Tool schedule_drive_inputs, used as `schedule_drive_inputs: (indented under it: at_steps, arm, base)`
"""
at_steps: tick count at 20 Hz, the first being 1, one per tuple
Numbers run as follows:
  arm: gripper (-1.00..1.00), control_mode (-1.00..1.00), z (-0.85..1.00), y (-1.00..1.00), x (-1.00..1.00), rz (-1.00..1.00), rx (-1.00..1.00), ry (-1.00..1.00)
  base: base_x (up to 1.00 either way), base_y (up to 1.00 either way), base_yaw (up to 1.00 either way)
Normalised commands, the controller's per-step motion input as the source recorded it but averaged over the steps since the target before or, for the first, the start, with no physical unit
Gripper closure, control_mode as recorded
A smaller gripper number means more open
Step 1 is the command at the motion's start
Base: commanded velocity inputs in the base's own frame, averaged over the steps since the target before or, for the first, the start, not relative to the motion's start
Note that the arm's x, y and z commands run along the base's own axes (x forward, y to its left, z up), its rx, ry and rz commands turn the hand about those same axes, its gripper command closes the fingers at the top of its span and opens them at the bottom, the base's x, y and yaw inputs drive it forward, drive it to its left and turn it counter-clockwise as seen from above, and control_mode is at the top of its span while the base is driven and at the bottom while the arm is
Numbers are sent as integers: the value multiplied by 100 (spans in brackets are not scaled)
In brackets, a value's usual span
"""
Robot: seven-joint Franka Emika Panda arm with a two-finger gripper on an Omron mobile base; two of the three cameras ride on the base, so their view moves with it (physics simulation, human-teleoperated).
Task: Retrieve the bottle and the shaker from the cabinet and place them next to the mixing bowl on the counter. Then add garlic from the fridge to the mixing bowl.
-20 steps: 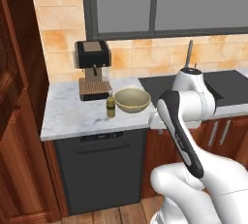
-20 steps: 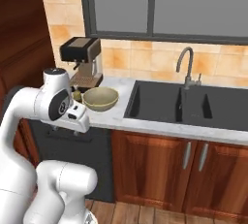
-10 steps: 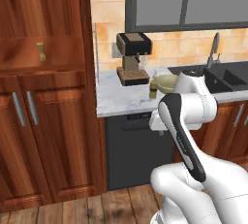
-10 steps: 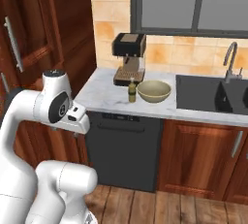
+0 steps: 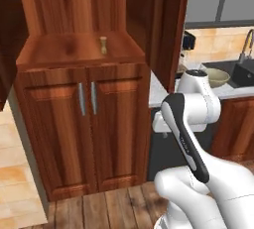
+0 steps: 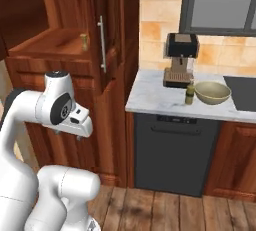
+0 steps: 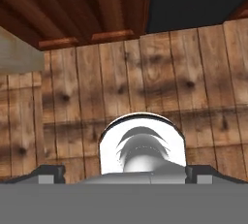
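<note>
Cabinet (image 5: 84, 99) open; shaker (image 5: 103, 44) upright on its shelf. Bottle (image 6: 190, 94) on counter (image 6: 150, 95), just beside mixing bowl (image 6: 212, 92). End effector (image 7: 126, 177) faces wooden floor; opening cannot be told.

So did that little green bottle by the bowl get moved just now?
No. The bottle stands beside the mixing bowl, before the coffee machine, as earlier; the camera moved.
</note>
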Motion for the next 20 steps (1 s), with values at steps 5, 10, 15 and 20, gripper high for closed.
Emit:
schedule_drive_inputs:
  at_steps: [5, 10, 15, 20]
  arm:
    - [-100, 100, 0, 0, 0, 0, 0, 0]
    - [-100, 100, 0, 0, 0, 0, 0, 0]
    - [-100, 100, 0, 0, 0, 0, 0, 0]
    - [-100, 100, 0, 0, 0, 0, 0, 0]
  base:
    - [-2, 79, 0]
    - [59, 26, -4]
    - [86, 52, -13]
    - [98, 34, -16]
